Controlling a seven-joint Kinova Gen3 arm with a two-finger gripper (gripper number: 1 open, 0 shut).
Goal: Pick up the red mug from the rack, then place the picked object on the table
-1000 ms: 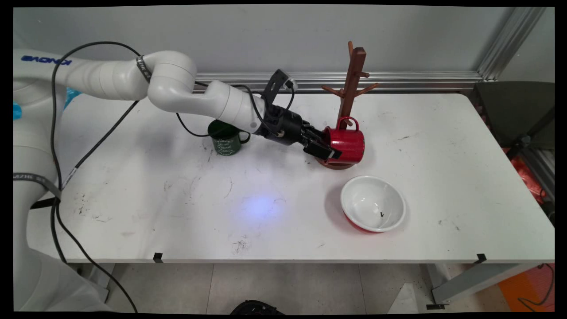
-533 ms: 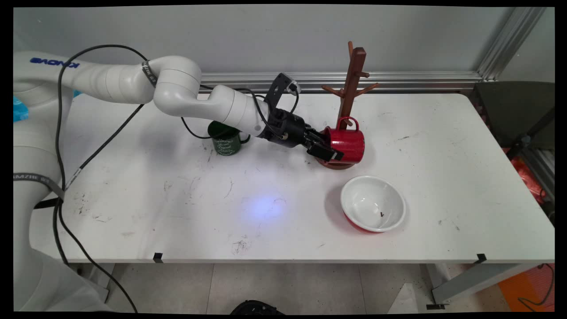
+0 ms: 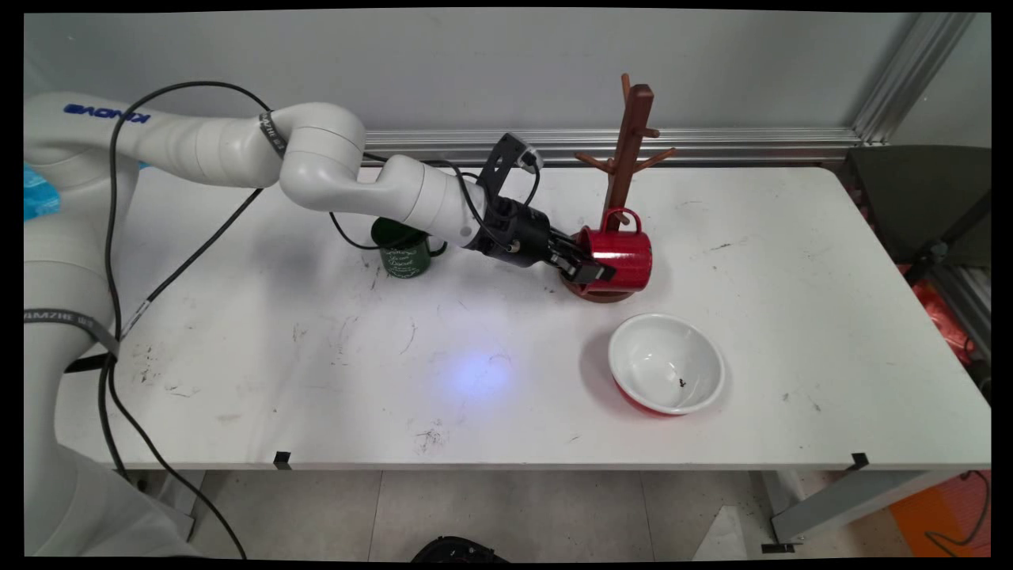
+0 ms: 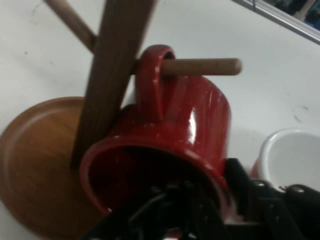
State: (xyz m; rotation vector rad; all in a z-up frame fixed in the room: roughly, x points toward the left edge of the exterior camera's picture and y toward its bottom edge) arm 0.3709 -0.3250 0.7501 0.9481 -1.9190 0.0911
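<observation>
A red mug [image 3: 625,257] hangs by its handle on a low peg [image 4: 200,66] of the brown wooden mug tree [image 3: 629,142], lying on its side just above the tree's round base [image 4: 35,160]. My gripper [image 3: 587,271] reaches in from the left and is shut on the mug's rim. In the hand view the red mug [image 4: 190,115] fills the middle. One finger is inside its mouth and the other finger [image 4: 240,180] is outside the wall, so the gripper [image 4: 220,187] straddles the rim.
A dark green mug [image 3: 404,253] stands upright behind the forearm, left of the tree. A bowl [image 3: 666,362], white inside and red outside, sits in front of the tree, close to the base; its rim [image 4: 292,150] shows in the hand view.
The arm's elbow and wrist have shifted a little down and to the right, and the gripper has closed on the mug's rim. The red mug stays on its peg.
</observation>
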